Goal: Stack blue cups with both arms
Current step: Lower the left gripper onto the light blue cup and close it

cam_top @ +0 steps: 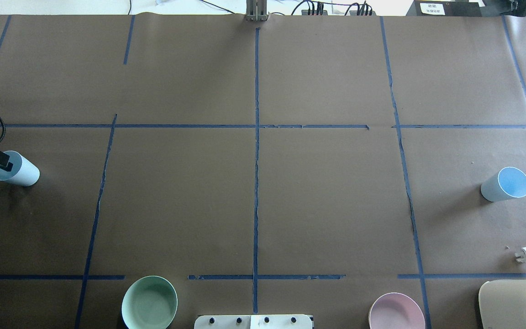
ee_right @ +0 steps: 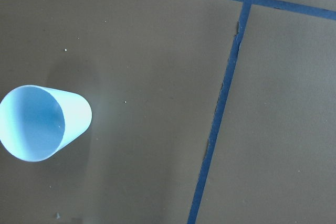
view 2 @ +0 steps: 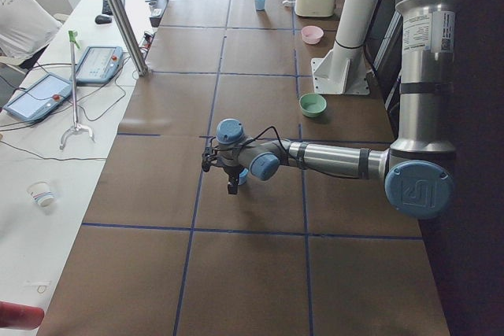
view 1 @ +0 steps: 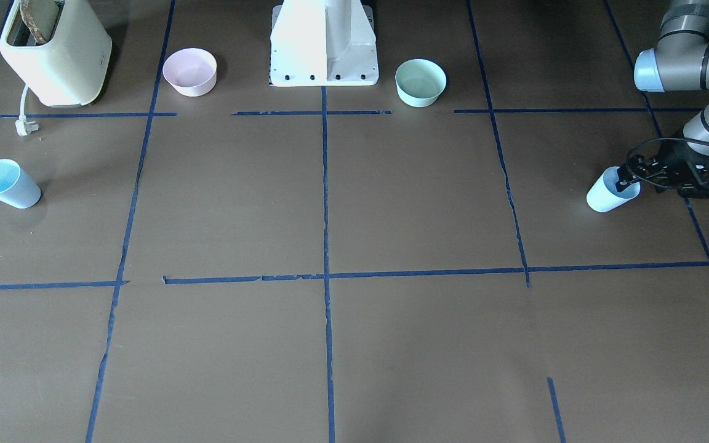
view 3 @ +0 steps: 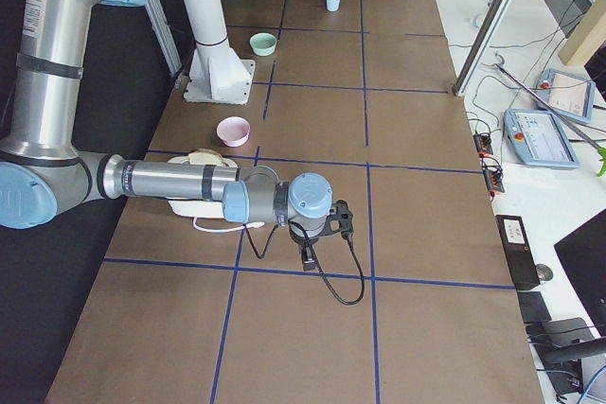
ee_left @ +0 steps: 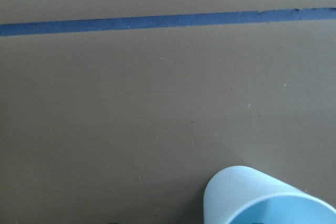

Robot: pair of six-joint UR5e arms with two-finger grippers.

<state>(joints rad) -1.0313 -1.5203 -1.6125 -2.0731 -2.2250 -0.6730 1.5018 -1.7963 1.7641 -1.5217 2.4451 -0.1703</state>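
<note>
Now | left gripper [view 1: 628, 179] sits at the rim of the upright left cup [view 1: 605, 197], table's [cam_top: 327, 205] left end; pinching or spread, we cannot tell | right cup [cam_top: 505, 185] upright far right, nearer the right gripper [view 3: 308, 254], jaws unreadable

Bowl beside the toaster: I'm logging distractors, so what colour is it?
The bowl is pale pink, seen best in the exterior front-facing view.

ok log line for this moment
left gripper at left blue cup rim, grip unclear | right gripper off right blue cup | cups unstacked
</note>
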